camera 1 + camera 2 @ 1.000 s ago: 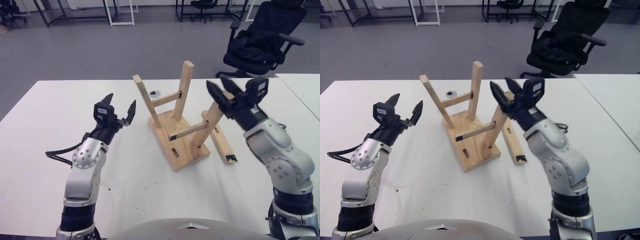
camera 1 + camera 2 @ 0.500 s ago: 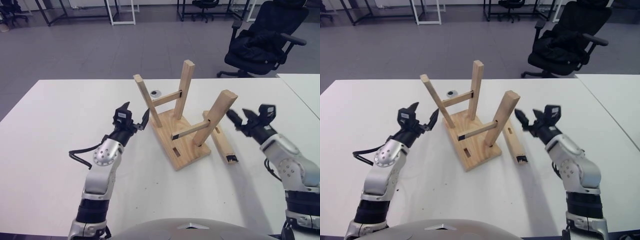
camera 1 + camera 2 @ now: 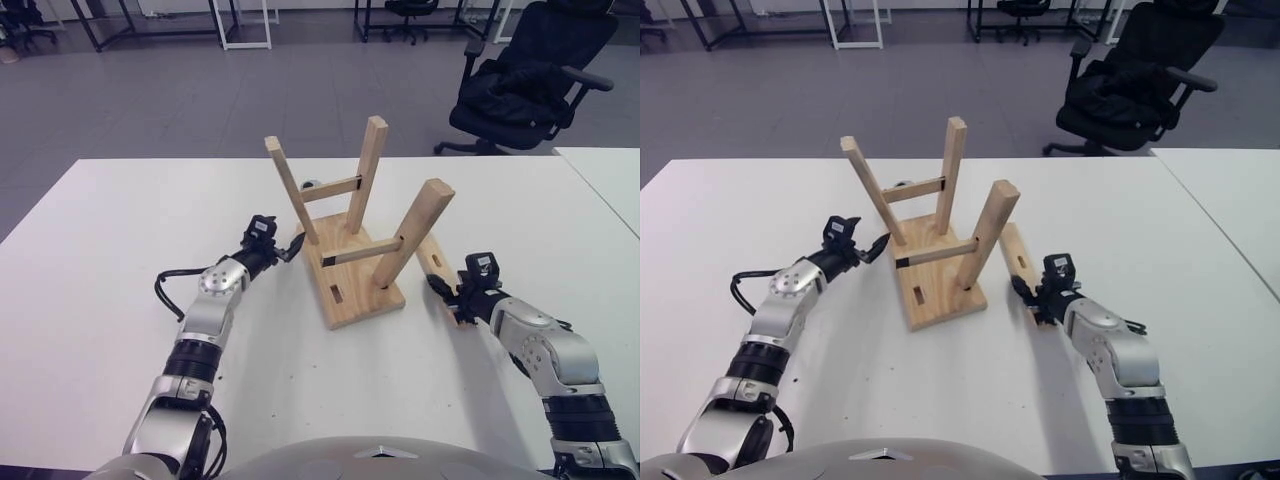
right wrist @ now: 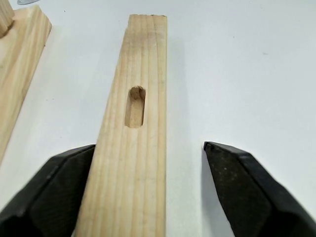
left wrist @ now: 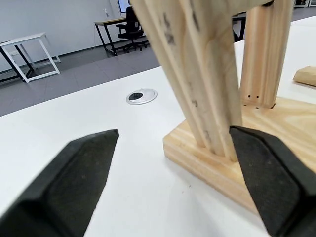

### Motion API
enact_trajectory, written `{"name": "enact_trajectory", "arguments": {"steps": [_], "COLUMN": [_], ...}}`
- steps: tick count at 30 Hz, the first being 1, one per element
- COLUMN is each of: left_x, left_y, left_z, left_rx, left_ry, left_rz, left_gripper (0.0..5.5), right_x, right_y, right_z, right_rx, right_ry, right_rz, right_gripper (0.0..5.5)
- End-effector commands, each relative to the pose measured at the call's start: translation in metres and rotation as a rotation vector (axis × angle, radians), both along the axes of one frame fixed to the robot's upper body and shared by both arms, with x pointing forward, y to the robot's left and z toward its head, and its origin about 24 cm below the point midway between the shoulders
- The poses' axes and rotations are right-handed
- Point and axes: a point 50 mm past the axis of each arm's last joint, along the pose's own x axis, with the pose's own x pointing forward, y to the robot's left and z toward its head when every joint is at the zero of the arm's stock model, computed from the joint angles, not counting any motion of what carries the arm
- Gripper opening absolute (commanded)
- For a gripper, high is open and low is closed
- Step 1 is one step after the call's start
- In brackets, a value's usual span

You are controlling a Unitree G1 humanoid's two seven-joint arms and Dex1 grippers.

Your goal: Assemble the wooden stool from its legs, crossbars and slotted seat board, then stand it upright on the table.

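My left gripper is spread wide just short of one leg of the upturned stool, mid-table. My right gripper gapes astride the loose leg lying beside it. The right wrist view shows that leg's slot. A grommet sits behind the stool.

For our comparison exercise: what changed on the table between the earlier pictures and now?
Both arms came down. The left gripper moved in, open, beside a leg of the stool; the right gripper dropped, open, astride the loose leg. The stool shifted slightly. Nothing gripped; loose leg stayed put.
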Motion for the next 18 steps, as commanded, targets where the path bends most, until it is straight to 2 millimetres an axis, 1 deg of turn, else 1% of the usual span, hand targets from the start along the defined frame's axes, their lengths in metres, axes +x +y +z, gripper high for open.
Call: {"name": "enact_trajectory", "arguments": {"steps": [1,2,3,4,6,7,9,10,12,13,14,15,16,17,18], "left_x": [0.017,0.021,0.025,0.03,0.035,0.037,0.043,0.047,0.046,0.039,0.027,0.015,0.003,-0.01,-0.019], "left_y": [0.004,0.005,0.007,0.01,0.011,0.009,0.013,0.02,0.04,0.052,0.062,0.062,0.051,0.034,0.017], "left_z": [0.009,0.013,0.017,0.021,0.03,0.033,0.036,0.039,0.049,0.056,0.075,0.098,0.131,0.169,0.199], "left_rx": [-0.028,-0.039,-0.038,-0.044,-0.062,-0.068,-0.046,-0.028,-0.071,-0.09,-0.133,-0.188,-0.313,-0.496,-0.621], "left_ry": [-0.035,-0.053,-0.074,-0.096,-0.132,-0.139,-0.13,-0.136,-0.186,-0.232,-0.304,-0.37,-0.435,-0.486,-0.509], "left_rz": [-0.086,-0.096,-0.093,-0.085,-0.092,-0.107,-0.107,-0.077,0.03,0.098,0.151,0.153,0.074,-0.066,-0.209], "left_gripper": [4.13,4.13,4.13,4.13,4.13,4.13,4.13,4.13,4.13,4.13,4.13,4.13,4.13,4.13,4.13], "right_x": [-0.004,-0.003,-0.003,-0.001,0.004,0.01,0.027,0.036,0.049,0.054,0.058,0.06,0.058,0.056,0.053], "right_y": [0.005,0.007,0.008,0.009,0.002,-0.004,-0.019,-0.026,-0.033,-0.031,-0.021,-0.008,0.007,0.026,0.046], "right_z": [0.0,0.001,0.002,0.003,0.005,0.011,0.034,0.051,0.092,0.117,0.15,0.176,0.199,0.22,0.236], "right_rx": [-0.07,-0.081,-0.085,-0.091,-0.116,-0.117,-0.062,-0.067,-0.08,-0.115,-0.171,-0.224,-0.283,-0.313,-0.327], "right_ry": [0.042,0.04,0.037,0.028,-0.004,-0.047,-0.172,-0.263,-0.479,-0.596,-0.738,-0.853,-0.956,-1.051,-1.136], "right_rz": [0.069,0.084,0.092,0.091,0.033,-0.015,-0.127,-0.144,-0.123,-0.074,0.026,0.131,0.239,0.351,0.447], "right_gripper": [3.17,3.03,2.72,2.55,2.12,2.07,2.06,2.06,2.06,2.06,2.06,2.06,2.06,2.06,2.06]}}
